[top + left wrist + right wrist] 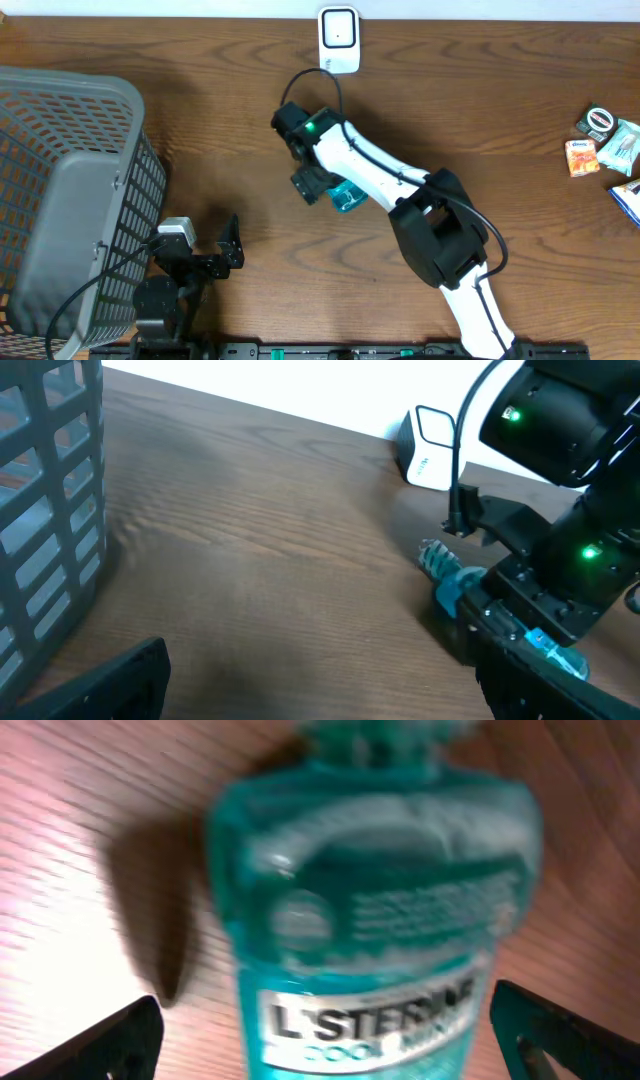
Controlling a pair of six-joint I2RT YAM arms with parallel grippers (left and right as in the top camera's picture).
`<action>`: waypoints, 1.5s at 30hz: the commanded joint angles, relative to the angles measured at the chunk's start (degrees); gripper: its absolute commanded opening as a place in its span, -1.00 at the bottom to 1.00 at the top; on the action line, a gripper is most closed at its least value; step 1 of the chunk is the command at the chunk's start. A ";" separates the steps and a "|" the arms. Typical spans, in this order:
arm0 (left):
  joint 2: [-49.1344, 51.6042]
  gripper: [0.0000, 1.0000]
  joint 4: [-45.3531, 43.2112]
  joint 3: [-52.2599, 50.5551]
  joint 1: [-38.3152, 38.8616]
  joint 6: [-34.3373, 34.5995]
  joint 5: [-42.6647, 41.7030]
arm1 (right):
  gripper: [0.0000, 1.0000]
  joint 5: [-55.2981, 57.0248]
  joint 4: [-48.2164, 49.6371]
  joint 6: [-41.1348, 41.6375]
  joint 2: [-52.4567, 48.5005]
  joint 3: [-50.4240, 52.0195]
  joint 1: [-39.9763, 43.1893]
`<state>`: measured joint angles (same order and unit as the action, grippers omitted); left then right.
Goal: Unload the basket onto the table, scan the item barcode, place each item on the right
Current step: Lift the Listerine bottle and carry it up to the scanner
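Teal clear-plastic Listerine mouthwash bottle [370,910] is laid flat on the brown wooden table [500,100], label side up, right under the right claw [335,1035]. That claw's fingers [110,1040] are spread wide either side of it, with nothing gripped. It's probably filled with liquid, so some heft and sloshing should be expected. The walls look stiff but slick, so it's best taken across the flat middle of the body, not by the ridged cap [436,556]. A white barcode scanner [339,38] is parked at the far edge, well apart. The left claw [235,243] is spread open too, by the grey plastic basket [130,200].
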<state>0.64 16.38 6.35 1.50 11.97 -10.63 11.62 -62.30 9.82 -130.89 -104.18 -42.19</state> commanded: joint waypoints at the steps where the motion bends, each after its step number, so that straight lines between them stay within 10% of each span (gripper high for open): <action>1: -0.04 0.96 1.42 -0.83 -0.31 -0.33 -0.72 | 0.82 1.95 0.35 2.32 -2.12 -0.94 -0.68; 12: -0.04 0.96 1.42 -0.83 -0.31 -0.33 -0.72 | -0.02 6.19 -4.42 7.13 -8.52 -0.94 -0.44; 26: -0.04 0.95 1.42 -0.83 -0.31 -0.33 -0.72 | -0.51 -14.80 -13.51 -7.19 -8.17 -8.79 6.32; 45: -0.04 0.95 1.42 -0.83 -0.31 -0.33 -0.72 | -0.10 -14.78 -14.10 -9.07 -8.17 -13.00 9.68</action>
<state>0.64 16.38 6.35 1.50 11.97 -10.63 -2.87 -76.38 1.63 -138.06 -114.76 -32.36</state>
